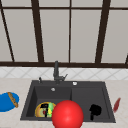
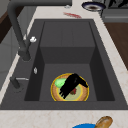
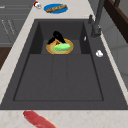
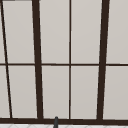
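Looking at the front view, the left hand (image 1: 44, 109) sits right over the yellow plate (image 1: 38, 110) in the sink's left basin (image 1: 33, 100), while the right hand (image 1: 95, 110) hangs clenched and empty over the drainer side, well apart. From the left side view the left hand (image 2: 71, 84) lies diagonally across the plate (image 2: 56, 93), over the green food (image 2: 59, 82); can't tell its grip. Right side view: same, hand (image 3: 56, 36) on the plate's far edge. No writing anywhere.
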Available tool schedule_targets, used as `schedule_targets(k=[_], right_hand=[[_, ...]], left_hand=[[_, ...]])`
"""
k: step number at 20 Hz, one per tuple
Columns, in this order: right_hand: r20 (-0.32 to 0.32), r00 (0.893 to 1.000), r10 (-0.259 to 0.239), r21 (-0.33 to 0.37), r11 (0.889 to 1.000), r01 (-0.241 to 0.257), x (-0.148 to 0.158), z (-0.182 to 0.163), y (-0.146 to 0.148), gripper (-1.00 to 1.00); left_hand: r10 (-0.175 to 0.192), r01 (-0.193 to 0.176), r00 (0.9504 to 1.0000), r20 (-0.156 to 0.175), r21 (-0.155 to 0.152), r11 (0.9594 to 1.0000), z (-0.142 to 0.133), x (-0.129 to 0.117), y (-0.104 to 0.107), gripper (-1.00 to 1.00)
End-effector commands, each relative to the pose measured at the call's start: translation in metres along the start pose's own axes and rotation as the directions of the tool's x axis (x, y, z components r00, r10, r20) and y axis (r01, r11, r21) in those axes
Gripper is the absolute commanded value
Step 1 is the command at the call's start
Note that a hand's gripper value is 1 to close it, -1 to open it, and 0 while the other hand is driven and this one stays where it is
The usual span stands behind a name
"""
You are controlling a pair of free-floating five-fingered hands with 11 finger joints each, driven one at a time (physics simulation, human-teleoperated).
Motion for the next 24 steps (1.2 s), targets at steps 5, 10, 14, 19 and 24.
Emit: schedule_targets(k=[5,10,14,19,24], right_hand=[[0.000,1.000,0.000,0.000,1.000,0.000,0.000,0.000,0.000,0.00],[0.000,1.000,0.000,0.000,1.000,0.000,0.000,0.000,0.000,0.00],[0.000,1.000,0.000,0.000,1.000,0.000,0.000,0.000,0.000,0.00],[0.000,1.000,0.000,0.000,1.000,0.000,0.000,0.000,0.000,0.00],[0.000,1.000,0.000,0.000,1.000,0.000,0.000,0.000,0.000,0.00]], left_hand=[[-0.023,0.020,0.9994,0.027,0.113,0.9934,-0.002,-0.028,0.000,-1.00],[-0.065,0.063,0.9975,0.027,0.087,0.9942,-0.009,-0.025,-0.006,-1.00],[-0.012,0.008,0.9994,0.031,0.138,0.9905,0.001,-0.014,-0.015,-1.00],[-0.169,0.171,0.9853,-0.022,0.113,0.9788,0.012,-0.013,-0.030,1.00],[-0.344,0.345,0.9386,-0.031,0.135,0.9290,0.011,-0.006,-0.032,1.00]])
